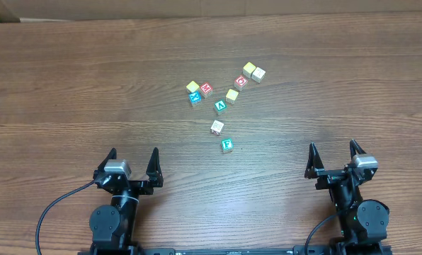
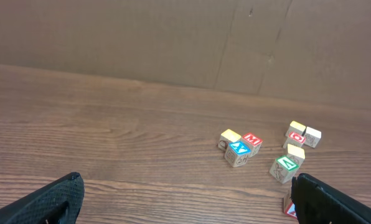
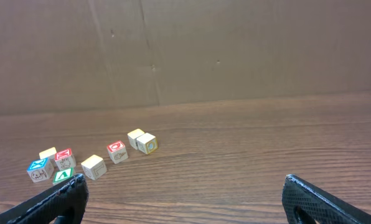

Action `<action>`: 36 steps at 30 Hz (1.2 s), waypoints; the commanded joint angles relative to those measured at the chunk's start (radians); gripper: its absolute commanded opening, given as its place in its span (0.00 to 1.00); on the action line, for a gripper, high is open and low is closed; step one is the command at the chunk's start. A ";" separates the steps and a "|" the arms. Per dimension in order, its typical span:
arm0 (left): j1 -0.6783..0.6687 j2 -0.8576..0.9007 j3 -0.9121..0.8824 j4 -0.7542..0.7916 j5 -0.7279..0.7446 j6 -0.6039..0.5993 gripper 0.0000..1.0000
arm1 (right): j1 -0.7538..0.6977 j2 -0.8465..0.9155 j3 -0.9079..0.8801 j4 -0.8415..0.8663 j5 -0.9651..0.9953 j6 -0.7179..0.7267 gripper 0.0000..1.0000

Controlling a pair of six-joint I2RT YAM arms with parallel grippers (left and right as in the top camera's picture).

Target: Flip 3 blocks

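Ten small wooden cubes lie on the wooden table [image 1: 69,78], all beyond both arms and roughly midway between them.

Task items, three counted:
- One green "F" cube [image 1: 227,145], nearest the robot, standing alone with the letter face up.
- One whitish cube [image 1: 217,127] with red print, just beyond the "F" cube and apart from it.
- One green "A" cube [image 1: 220,107], further out again, near a yellow cube [image 1: 231,94] but not clearly touching it.

Other items, seven counted:
- Three yellow cubes in all. The second yellow cube [image 1: 192,86] sits at the left of the group and the third yellow cube [image 1: 249,69] at the far right.
- One cream cube [image 1: 258,74], touching the third yellow cube.
- Two red cubes: the red "M" cube [image 1: 207,89] and the red "O" cube [image 1: 241,81].
- One blue cube [image 1: 195,98], against the second yellow cube.

Grippers, two counted. The left gripper [image 1: 133,154] has its jaws spread wide with nothing between them. The right gripper [image 1: 332,149] is likewise spread wide and holds nothing. Both sit at the near edge, well apart from every cube.
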 commanded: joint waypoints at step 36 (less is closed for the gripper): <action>-0.005 -0.012 -0.011 0.019 -0.024 0.010 1.00 | -0.008 -0.011 -0.010 0.019 -0.029 0.003 1.00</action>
